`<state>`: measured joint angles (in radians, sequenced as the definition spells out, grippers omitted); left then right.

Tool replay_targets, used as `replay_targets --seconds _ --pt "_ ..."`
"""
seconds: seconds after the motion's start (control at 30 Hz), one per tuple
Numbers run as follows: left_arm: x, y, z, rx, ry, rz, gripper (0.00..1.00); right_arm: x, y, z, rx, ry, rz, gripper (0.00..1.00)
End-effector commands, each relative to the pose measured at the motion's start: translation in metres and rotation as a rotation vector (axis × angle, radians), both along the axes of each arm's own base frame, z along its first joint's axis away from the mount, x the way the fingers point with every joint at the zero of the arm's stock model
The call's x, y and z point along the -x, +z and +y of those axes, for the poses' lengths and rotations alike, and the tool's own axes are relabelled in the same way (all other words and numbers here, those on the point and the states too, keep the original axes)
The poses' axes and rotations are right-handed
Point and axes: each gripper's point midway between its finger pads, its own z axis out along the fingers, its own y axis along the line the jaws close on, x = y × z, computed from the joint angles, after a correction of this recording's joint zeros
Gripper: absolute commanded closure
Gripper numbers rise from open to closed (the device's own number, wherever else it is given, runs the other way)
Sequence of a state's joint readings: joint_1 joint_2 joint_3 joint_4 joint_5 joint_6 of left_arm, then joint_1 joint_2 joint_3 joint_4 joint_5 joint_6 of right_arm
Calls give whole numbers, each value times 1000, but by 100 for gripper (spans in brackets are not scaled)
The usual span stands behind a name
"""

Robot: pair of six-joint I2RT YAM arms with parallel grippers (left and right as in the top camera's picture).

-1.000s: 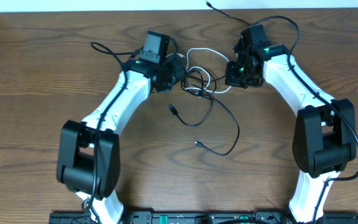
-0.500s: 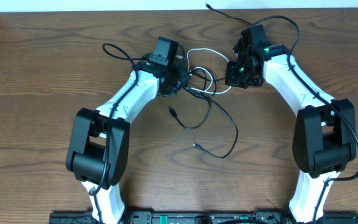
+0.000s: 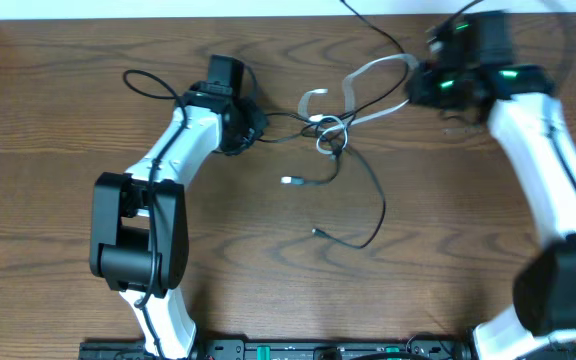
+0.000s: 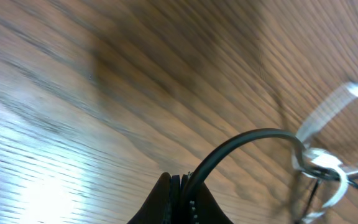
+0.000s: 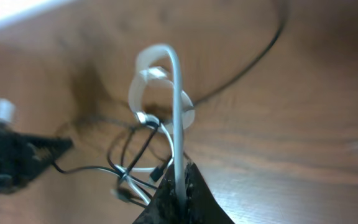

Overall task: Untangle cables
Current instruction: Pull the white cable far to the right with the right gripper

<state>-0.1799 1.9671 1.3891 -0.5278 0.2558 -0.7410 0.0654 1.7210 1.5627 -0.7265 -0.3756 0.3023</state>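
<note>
Clenched on the cords, both sets of jaws show no gap. From overhead, the left jaws sit in the upper left of centre at the tip of the white-and-black left arm (image 3: 183, 145), pinching the thin black cord (image 3: 376, 190). That cord runs right from them to a small knot at upper centre. Below the knot it drops in a wide loop to a small plug end lying on the brown wooden tabletop (image 3: 68, 230). The right jaws, at the tip of the right arm (image 3: 538, 150) in the upper right, grip the thin white cord (image 3: 378, 65). It shows as blurred pale strands stretched from the knot up to them. The two cords are wound together at that knot, between the two sets of jaws and clear of both.

Seen from the left wrist, the left jaws at the bottom centre are pressed together on the black cord (image 4: 247, 140), which arcs up and right to the knot at the right edge. The white cord (image 4: 328, 168) loops around it there, above the tabletop (image 4: 73, 93).

Seen from the right wrist, the right jaws at the bottom centre clamp the white cord (image 5: 178, 112), which rises straight up and bends over into small loops. The black cord (image 5: 253, 68) curves across the upper right over the tabletop (image 5: 291, 143), and thin black strands hang tangled below the loops.
</note>
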Motion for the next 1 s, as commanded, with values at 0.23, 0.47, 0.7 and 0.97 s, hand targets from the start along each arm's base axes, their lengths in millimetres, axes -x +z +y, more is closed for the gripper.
replay_targets --seconds 0.23,0.47,0.7,0.97 --pt "-6 1 17 -67 -70 -32 93 18 109 -64 -111 -66 -265 99" --pt "-7 0 27 -121 -57 -36 93 24 127 -78 -202 -42 -308 99" --pt "-6 -3 42 -158 -56 -23 93 32 129 -138 -254 -181 -300 99" --pt "0 -6 70 -248 -43 6 93 49 101 -209 -190 -415 -202 99"
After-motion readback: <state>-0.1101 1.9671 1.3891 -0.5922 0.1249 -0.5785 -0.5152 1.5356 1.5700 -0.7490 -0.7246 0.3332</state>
